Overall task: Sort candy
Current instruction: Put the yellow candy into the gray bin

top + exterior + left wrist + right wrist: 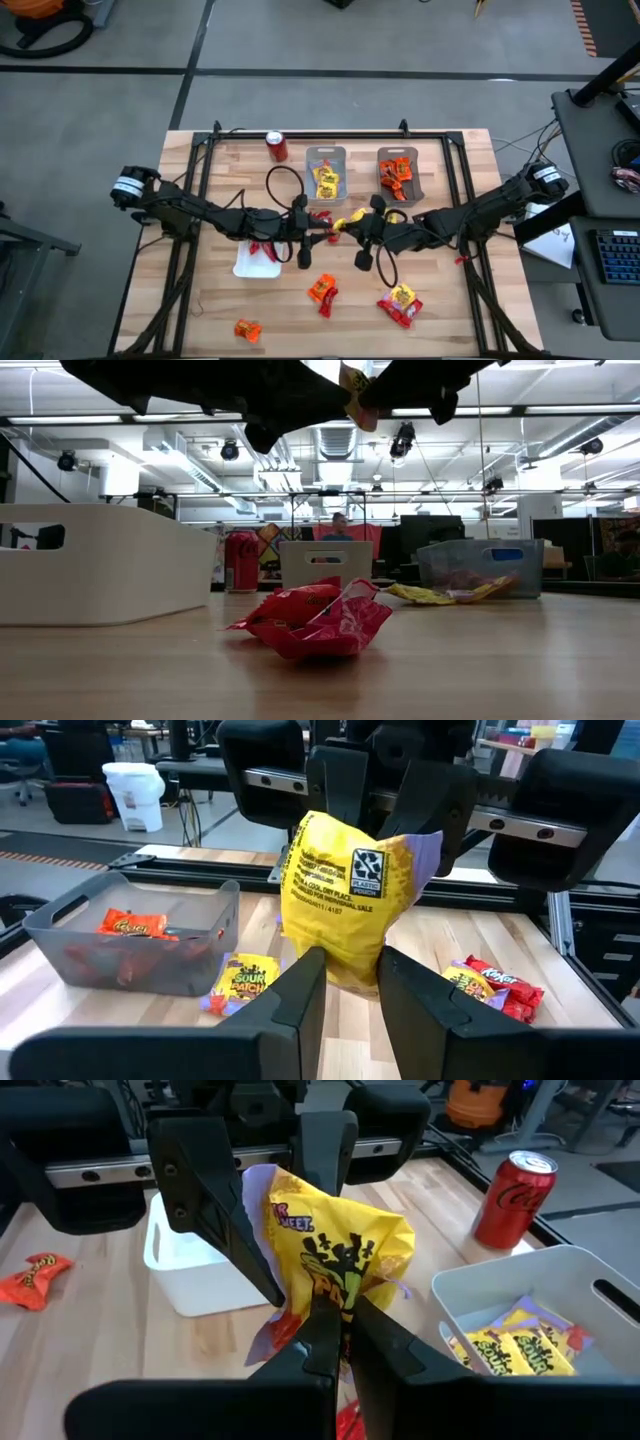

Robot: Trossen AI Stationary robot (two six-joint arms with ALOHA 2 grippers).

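Observation:
A yellow candy packet [343, 222] hangs above the table's middle between my two grippers. My left gripper [322, 229] reaches it from the left and my right gripper [354, 228] from the right; only the right one is shut on it. The low view shows the packet [355, 385] high above the tabletop. Loose on the wood lie orange packets [322, 290] [247, 329] and a red and yellow heap [400, 305]. A grey tray [326, 172] holds yellow candy and another tray [399, 172] holds orange candy. My left gripper has the yellow packet's near end [346, 968] between its two part-open fingers [300, 995], which lie level and come from the table's left. The packet stands lifted clear of the table. My right gripper pinches the packet's opposite crinkled edge [335, 1292] between its shut fingers [322, 1342], level, from the table's right. The wrapper spreads out beyond the fingers toward the other gripper.
A red soda can [277, 146] stands at the far edge beside the trays. A white tray [256, 262] with red candy sits under my left arm. A red packet [315, 622] lies close to the near edge. Black frame rails run along both table sides.

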